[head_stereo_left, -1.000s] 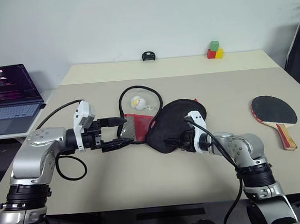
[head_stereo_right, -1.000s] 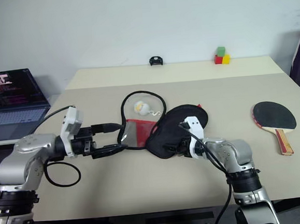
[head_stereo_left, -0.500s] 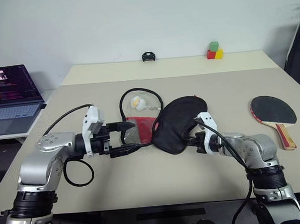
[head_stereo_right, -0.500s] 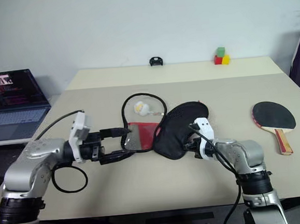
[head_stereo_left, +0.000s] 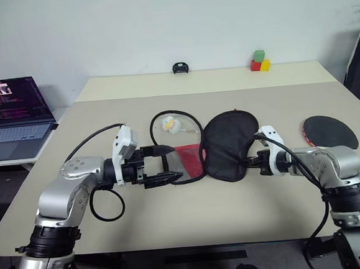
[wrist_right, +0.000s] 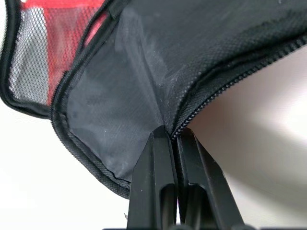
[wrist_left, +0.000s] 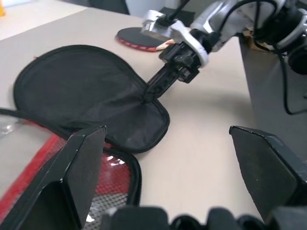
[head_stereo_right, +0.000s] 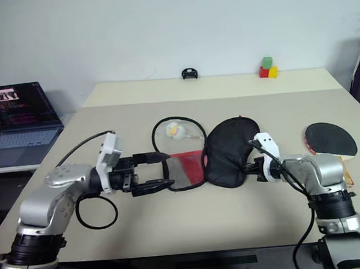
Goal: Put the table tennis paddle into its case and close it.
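Two halves of the case (head_stereo_left: pixel 222 151) now lie spread on the worktop (head_stereo_left: pixel 174 216): the black flap to the right, and the red mesh-pocket half with its pale lining to the left, where a second ago the flap was heaped over the red part. The right claw (head_stereo_left: pixel 252 161) has clamped onto the flap's zippered edge and drawn it rightward, so the case stands open and ready to take the bat. The table tennis paddle (head_stereo_left: pixel 329 131) rests well apart at the worktop's right edge, face up, partly hidden behind the right forearm, not yet picked up. The left claw (head_stereo_left: pixel 168 164), fingers wide apart and empty, has slid in toward the red half and hovers over its edge, likely to pin it down.

Around these: a white ball (head_stereo_left: pixel 169 125) sits inside the pale lining, ringed by the black zipper edge. Coloured blocks (head_stereo_left: pixel 259 61) and a small black object (head_stereo_left: pixel 179 68) stand at the far edge, a laptop (head_stereo_left: pixel 13 116) off to the left. Nothing blocks the way to the paddle except that the right claw is occupied.
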`<state>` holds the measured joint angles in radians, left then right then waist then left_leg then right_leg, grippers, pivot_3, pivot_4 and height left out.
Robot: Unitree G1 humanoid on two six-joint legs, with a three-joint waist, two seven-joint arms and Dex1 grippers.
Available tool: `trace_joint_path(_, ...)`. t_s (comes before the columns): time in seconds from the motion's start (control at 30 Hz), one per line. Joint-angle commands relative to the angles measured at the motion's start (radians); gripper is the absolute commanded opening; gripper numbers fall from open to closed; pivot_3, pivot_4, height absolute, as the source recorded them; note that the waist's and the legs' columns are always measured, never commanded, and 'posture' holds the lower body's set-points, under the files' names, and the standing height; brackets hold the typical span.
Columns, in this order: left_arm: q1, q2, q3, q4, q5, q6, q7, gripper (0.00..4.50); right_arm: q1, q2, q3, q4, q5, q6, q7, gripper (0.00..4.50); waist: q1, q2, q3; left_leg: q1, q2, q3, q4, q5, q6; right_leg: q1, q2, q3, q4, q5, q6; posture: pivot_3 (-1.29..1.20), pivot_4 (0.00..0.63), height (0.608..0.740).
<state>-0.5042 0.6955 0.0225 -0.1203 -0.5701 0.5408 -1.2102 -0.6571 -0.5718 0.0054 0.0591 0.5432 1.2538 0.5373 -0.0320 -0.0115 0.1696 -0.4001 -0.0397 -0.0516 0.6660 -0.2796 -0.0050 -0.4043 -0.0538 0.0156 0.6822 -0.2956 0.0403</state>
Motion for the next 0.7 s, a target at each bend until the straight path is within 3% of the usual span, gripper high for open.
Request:
trace_joint_path(0.03, -0.041, -0.018, -0.020, 0.004, 0.007, -0.022, 0.000, 4.50, -0.059, -0.070, 0.042, 0.073, -0.038, -0.065, 0.097, 0.02, 0.000, 0.000, 0.000, 0.000, 0.000, 0.000, 0.000, 0.000, 0.000, 0.000, 0.000, 0.000, 0.000, 0.000, 0.000, 0.00, 0.150, 0.740)
trace_joint_path(0.4, -0.091, -0.048, -0.068, 0.048, 0.034, -0.054, -0.022, 4.50, -0.188, -0.181, 0.188, 0.392, -0.215, -0.284, 0.323, 0.02, 0.000, 0.000, 0.000, 0.000, 0.000, 0.001, 0.001, 0.000, 0.000, 0.000, 0.000, 0.000, 0.000, 0.000, 0.000, 0.00, 0.150, 0.740)
trace_joint_path(0.7, -0.086, -0.063, -0.074, 0.050, 0.046, -0.063, -0.018, 4.50, -0.276, -0.163, 0.221, 0.591, -0.339, -0.410, 0.393, 0.02, 0.000, 0.000, 0.000, 0.000, 0.000, 0.001, 0.001, 0.001, -0.001, 0.000, 0.000, 0.000, 0.000, 0.000, 0.000, 0.00, 0.150, 0.740)
